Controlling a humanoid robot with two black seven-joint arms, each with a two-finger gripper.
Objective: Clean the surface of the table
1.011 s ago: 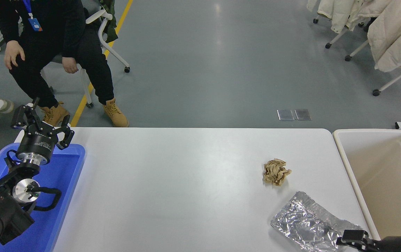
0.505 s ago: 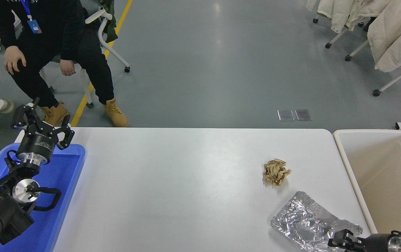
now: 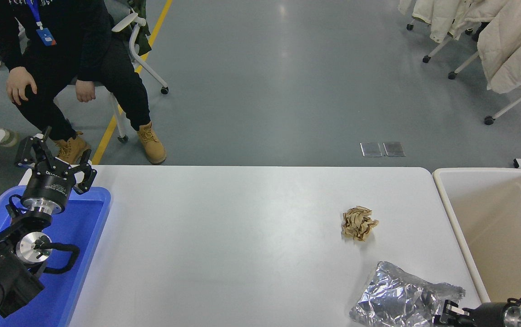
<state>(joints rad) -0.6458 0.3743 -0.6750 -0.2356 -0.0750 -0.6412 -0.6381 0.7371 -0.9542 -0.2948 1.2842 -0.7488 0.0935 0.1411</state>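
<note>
We have our right gripper point(image 3: 446, 313) at the foil bag point(image 3: 399, 297), 5 o'clock on the desk point(image 3: 242, 236); its fingers' state we cannot tell. Next: lift into the beige bin point(image 3: 501, 227), then the paper wad point(image 3: 359, 223)

Left arm parked at the lower left, its left end effector point(image 3: 56, 156) raised with fingers spread apart; right arm entering low at the lower right corner, its right end effector point(image 3: 447, 314) pointing leftward, finger state indiscernible.
</note>
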